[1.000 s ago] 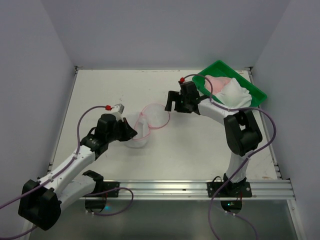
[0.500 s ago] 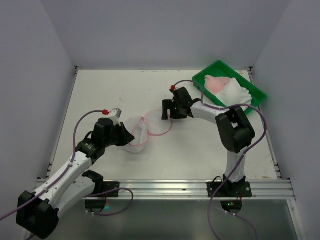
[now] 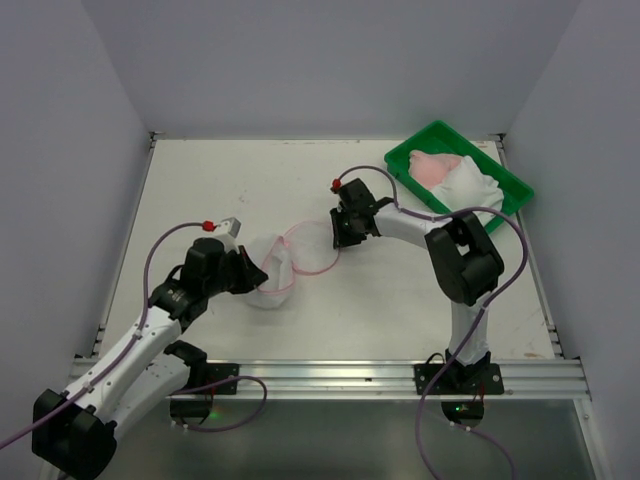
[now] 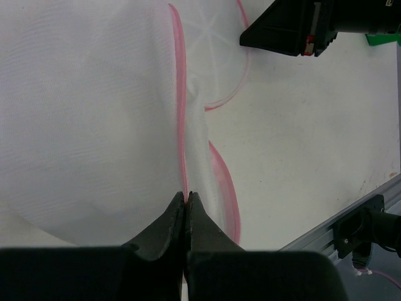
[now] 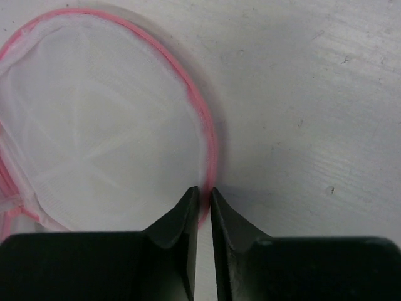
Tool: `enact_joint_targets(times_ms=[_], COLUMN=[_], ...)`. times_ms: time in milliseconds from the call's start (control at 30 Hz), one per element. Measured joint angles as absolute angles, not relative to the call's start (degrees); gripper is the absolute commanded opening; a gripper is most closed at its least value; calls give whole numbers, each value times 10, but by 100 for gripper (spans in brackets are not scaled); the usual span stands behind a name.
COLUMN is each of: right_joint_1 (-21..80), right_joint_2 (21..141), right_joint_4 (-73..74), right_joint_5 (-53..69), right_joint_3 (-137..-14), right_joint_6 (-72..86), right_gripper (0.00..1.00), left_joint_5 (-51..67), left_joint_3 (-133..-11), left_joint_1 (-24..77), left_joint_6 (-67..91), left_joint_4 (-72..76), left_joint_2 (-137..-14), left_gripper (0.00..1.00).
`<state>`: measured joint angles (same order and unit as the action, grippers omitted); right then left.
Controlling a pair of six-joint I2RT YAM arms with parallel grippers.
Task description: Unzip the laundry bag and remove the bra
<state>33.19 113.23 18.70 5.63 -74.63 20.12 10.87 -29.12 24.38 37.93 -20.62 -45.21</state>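
Observation:
The laundry bag (image 3: 272, 285) is a white see-through mesh drum lying mid-table, its round lid flap (image 3: 312, 250) folded open to the right. My left gripper (image 3: 256, 272) is shut on the bag's mesh at the pink zip trim (image 4: 181, 125); in the left wrist view the left gripper (image 4: 187, 194) pinches that edge. My right gripper (image 3: 338, 240) is at the flap's right rim. In the right wrist view the right gripper (image 5: 205, 191) is closing on the pink trim (image 5: 210, 141) of the lid flap (image 5: 106, 138). No bra shows inside the mesh; it is hidden or out of view.
A green plastic tray (image 3: 505, 175) stands at the back right, holding pink and white cloth (image 3: 455, 175). The right arm's elbow (image 3: 465, 260) rises in front of the tray. A metal rail (image 3: 330, 375) runs along the near edge.
My right gripper moved left and nearer to the flap's rim and is closing on the pink trim. The left gripper kept its hold and shifted slightly with the bag.

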Motion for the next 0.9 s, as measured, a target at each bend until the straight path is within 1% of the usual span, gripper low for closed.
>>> enact_joint_targets(times_ms=[33,67,100,267,400,667,900], right_joint_1=[333,333,334,334,334,334,334], right_joint_2=[1133,1133,1133,1127,1090,937,830], right_joint_4=[190,193,196,200,223,259,269], right_joint_5=[56,55,56,48,5,-100,-148], right_joint_3=[-747,-747,-747,-741,-718,-682,-640], right_joint_6=[203,205,206,208,203,184,171], right_gripper=[10,1,0,0,0,0,0], left_joint_5=[108,107,106,102,98,89,96], left_joint_3=[-291,-291,-291,-291,-291,-294,-296], left_joint_1=[244,244,244,244,244,244,244], left_joint_6=[379,379,379,380,385,395,405], left_joint_4=[-209,-211,-215,-224,-223,-203,-124], left_joint_2=[-450,-447,-445,-442,-464,-546,-617], left_gripper=[0,0,0,0,0,0,0])
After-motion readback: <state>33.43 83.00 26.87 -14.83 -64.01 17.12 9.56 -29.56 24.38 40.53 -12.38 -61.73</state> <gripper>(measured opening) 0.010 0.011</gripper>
